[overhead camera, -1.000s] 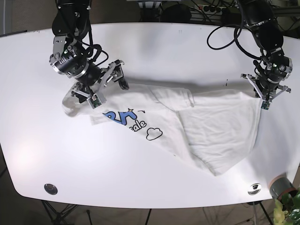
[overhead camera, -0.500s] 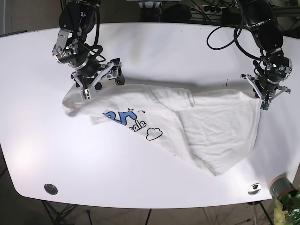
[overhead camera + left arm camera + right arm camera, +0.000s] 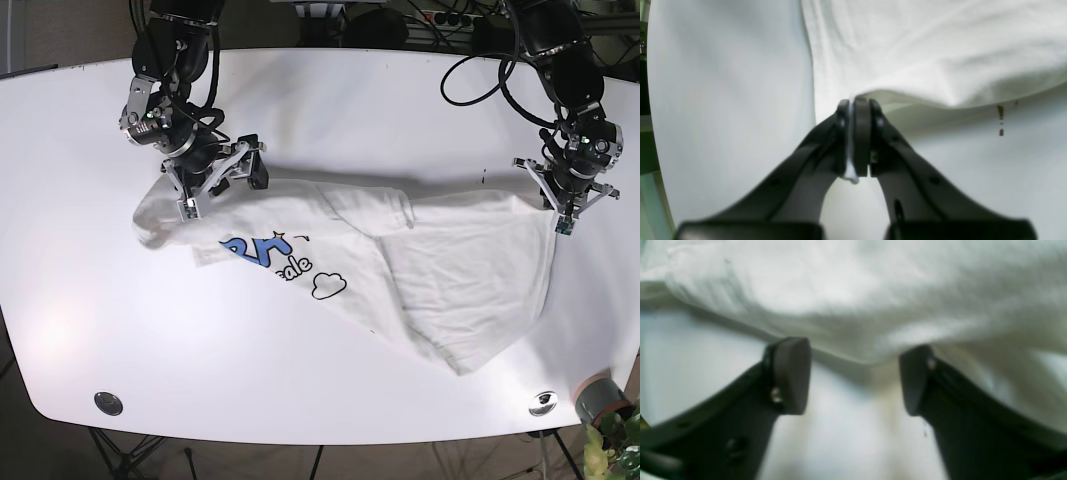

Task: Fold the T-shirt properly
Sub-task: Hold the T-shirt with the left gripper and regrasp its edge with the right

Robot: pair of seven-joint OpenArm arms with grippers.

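The white T-shirt [image 3: 460,270] with a blue print [image 3: 262,252] lies rumpled across the white table [image 3: 330,110]. In the base view my left gripper [image 3: 560,207] is at the shirt's right edge. The left wrist view shows that gripper [image 3: 855,105] shut on a pinched fold of T-shirt [image 3: 923,53] cloth. My right gripper [image 3: 222,190] stands open at the shirt's far left edge. In the right wrist view its fingers [image 3: 790,373] straddle a raised hem of the T-shirt [image 3: 853,306], with nothing clamped between them.
A grey cup [image 3: 597,398] and a green plant [image 3: 615,445] stand at the table's near right corner. Two metal discs [image 3: 108,403] [image 3: 542,402] sit near the front edge. Black cables [image 3: 480,70] trail over the far right side.
The right arm has come down toward the table top, and its open gripper has turned and settled at the shirt's upper left edge. The left gripper has stayed put, still clamped.
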